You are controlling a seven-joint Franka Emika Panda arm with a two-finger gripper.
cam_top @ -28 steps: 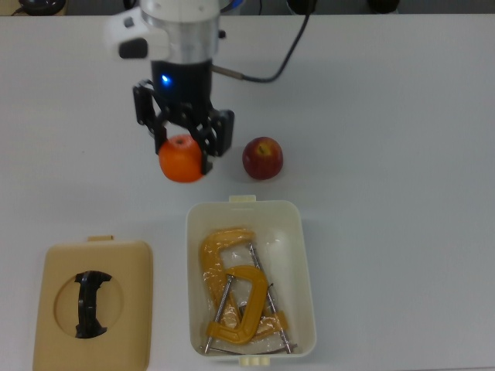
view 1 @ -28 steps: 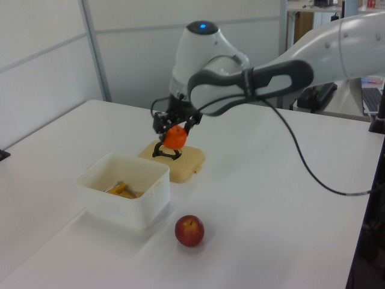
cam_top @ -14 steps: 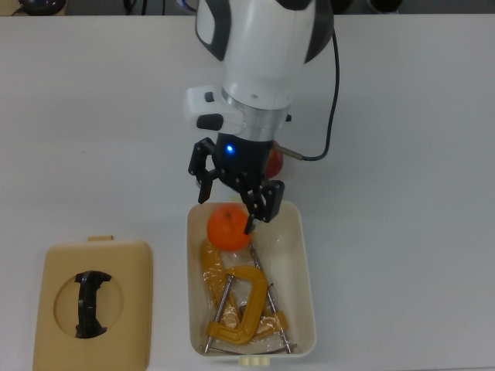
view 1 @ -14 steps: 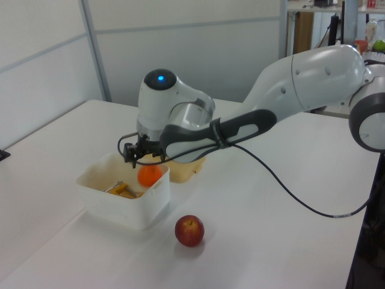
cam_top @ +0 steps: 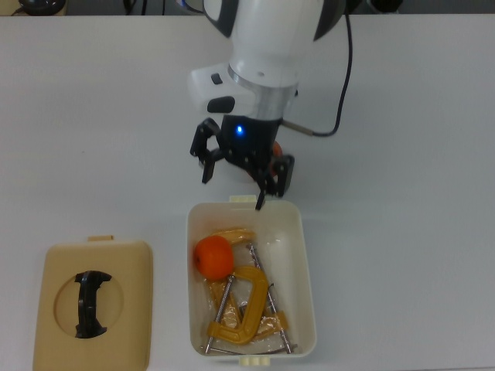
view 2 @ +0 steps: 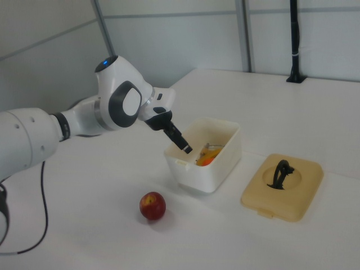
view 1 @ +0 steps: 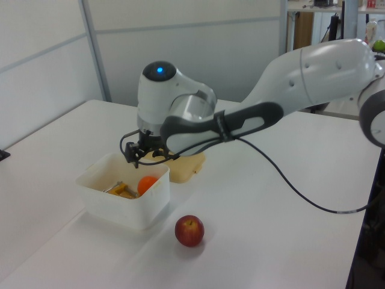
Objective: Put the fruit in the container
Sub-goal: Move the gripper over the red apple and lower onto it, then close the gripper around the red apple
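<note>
Orange fruit [cam_top: 213, 257] resting inside the cream container [cam_top: 303, 255], against the top view's left wall and beside the yellow clamps [cam_top: 240, 309]. The red apple [view 1: 189, 231] sits on the bench [cam_top: 402, 154], near the container's end wall and largely hidden under the arm in the top view. Risk, as judged: the apple is round and may roll if one finger meets it first; a low approach could also catch the container rim and shift the container. End effector [cam_top: 241, 170] above the container's far rim, fingers spread apart, holding nothing and touching nothing. Tan lid [cam_top: 93, 305] lies apart, at the top view's left.
</note>
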